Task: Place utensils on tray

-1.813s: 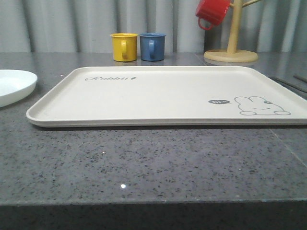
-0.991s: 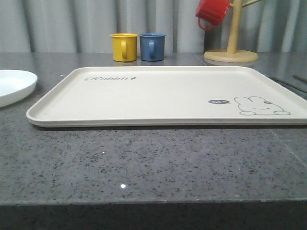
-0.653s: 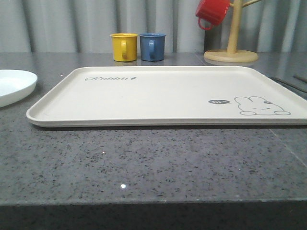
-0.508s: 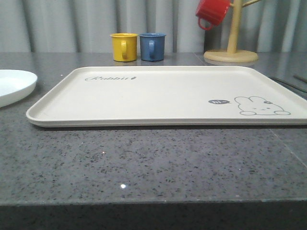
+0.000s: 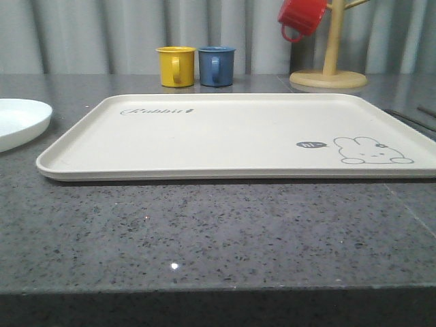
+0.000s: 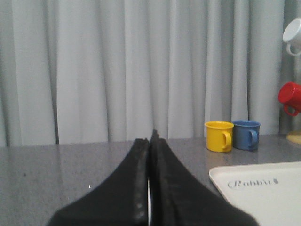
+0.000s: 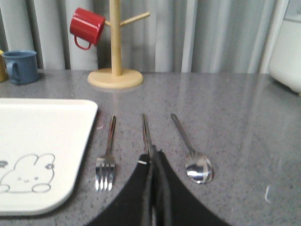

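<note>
The cream tray (image 5: 231,133) with its rabbit drawing lies bare in the middle of the grey counter. A white plate (image 5: 17,122) rests on the counter just left of it. Right of the tray (image 7: 42,141), a fork (image 7: 107,160), a pair of chopsticks (image 7: 146,132) and a spoon (image 7: 190,150) lie side by side on the counter. My right gripper (image 7: 153,153) is shut, its tips over the near end of the chopsticks, which they hide. My left gripper (image 6: 150,136) is shut with nothing in it, above the counter left of the tray's corner (image 6: 263,193).
A yellow mug (image 5: 176,66) and a blue mug (image 5: 216,65) stand behind the tray. A wooden mug tree (image 5: 329,61) at the back right carries a red mug (image 5: 301,17). Grey curtains close off the back.
</note>
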You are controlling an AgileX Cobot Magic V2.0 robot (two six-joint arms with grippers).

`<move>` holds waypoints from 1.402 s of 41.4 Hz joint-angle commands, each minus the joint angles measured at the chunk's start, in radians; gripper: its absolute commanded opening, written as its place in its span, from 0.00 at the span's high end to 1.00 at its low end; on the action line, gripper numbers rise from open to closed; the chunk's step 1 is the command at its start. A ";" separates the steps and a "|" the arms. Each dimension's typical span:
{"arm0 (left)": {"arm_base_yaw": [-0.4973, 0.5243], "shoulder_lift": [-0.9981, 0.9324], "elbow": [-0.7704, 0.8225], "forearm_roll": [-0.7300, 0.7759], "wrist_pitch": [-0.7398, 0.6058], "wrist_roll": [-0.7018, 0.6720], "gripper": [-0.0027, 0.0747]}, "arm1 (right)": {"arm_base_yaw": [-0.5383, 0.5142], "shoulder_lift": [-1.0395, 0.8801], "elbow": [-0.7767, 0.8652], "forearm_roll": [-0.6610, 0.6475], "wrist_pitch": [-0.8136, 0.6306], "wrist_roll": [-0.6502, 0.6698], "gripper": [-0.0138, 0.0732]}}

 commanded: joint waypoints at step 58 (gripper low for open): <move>0.002 0.432 -0.385 0.072 0.193 -0.008 0.19 | -0.006 0.396 -0.424 0.000 0.107 -0.011 0.15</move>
